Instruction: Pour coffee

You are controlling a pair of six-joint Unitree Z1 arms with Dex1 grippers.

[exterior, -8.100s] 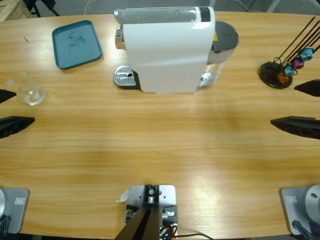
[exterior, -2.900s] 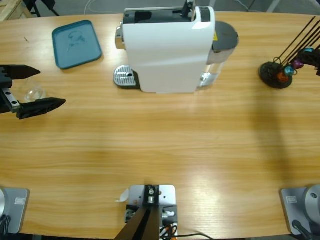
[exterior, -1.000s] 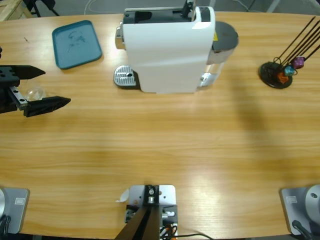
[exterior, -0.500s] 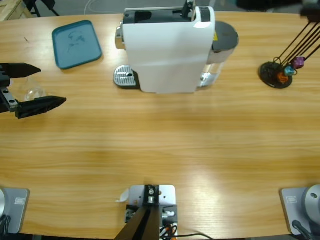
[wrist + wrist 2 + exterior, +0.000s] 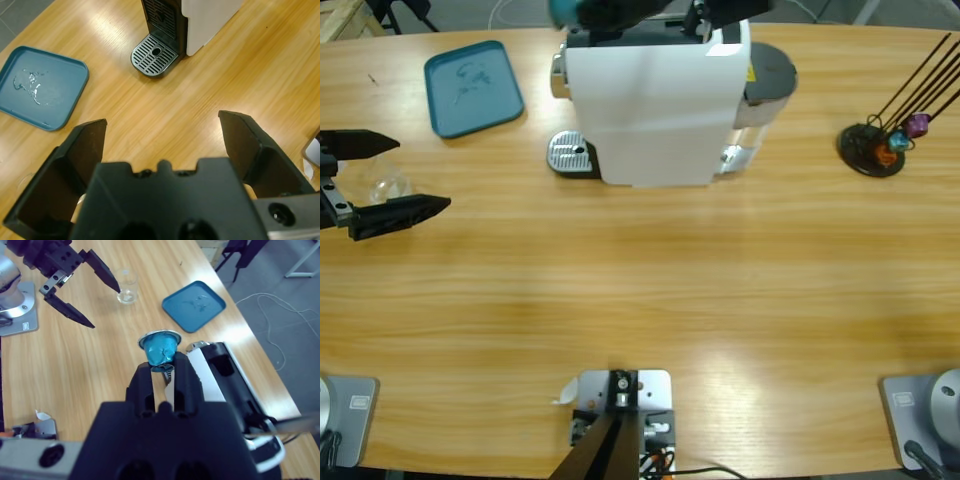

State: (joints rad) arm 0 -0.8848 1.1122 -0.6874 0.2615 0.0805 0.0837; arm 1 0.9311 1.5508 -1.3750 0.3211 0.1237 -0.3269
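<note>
No coffee is in view. A small clear glass (image 5: 388, 185) (image 5: 127, 285) stands near the table's left edge, and it looks empty. My left gripper (image 5: 424, 172) (image 5: 165, 125) (image 5: 105, 308) is open, held well higher than the glass and not touching it. The white coffee machine (image 5: 655, 100) (image 5: 225, 372) has its top slot open and its drip grate (image 5: 570, 153) (image 5: 155, 55) bare. My right gripper (image 5: 160, 369) is shut on a teal capsule (image 5: 160, 347) (image 5: 563, 10). It hovers above the machine's top at the high view's upper edge.
A teal tray (image 5: 473, 87) (image 5: 40, 87) (image 5: 194, 305) with water drops lies at the back left. At the far right stands a black capsule stand (image 5: 872, 148) holding coloured capsules. The machine's grey water tank (image 5: 770, 75) is on its right side.
My right arm has swept left along the table's far edge, from near the capsule stand to above the machine, carrying the teal capsule. The left gripper has barely shifted.
</note>
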